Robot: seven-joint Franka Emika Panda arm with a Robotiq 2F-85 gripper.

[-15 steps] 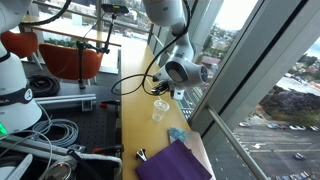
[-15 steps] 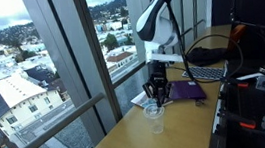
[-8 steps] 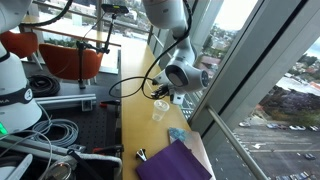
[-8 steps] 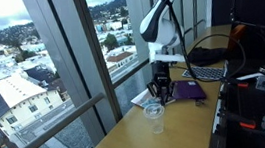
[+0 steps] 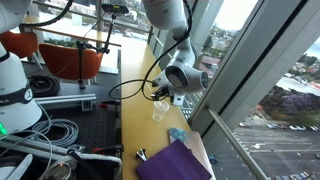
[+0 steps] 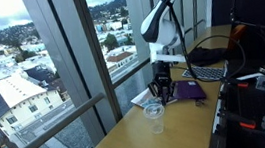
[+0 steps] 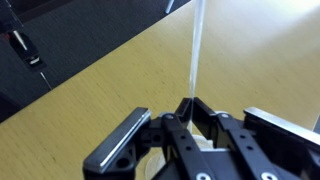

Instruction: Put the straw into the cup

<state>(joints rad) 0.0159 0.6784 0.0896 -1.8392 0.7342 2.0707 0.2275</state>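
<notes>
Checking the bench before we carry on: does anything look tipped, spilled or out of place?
Nothing stands out. The cup stands upright on the table with no spill visible, and the straw sits straight in the gripper, seen in the wrist view.

a long wooden counter (image 6: 184, 128) runs beside tall slanted windows (image 6: 71, 61); daylight pours in; city rooftops (image 6: 14, 92) lie beyond; an orange chair (image 5: 72, 60) stands behind.

Window pane (image 6: 70, 51) near cup (image 6: 154, 115)
</notes>
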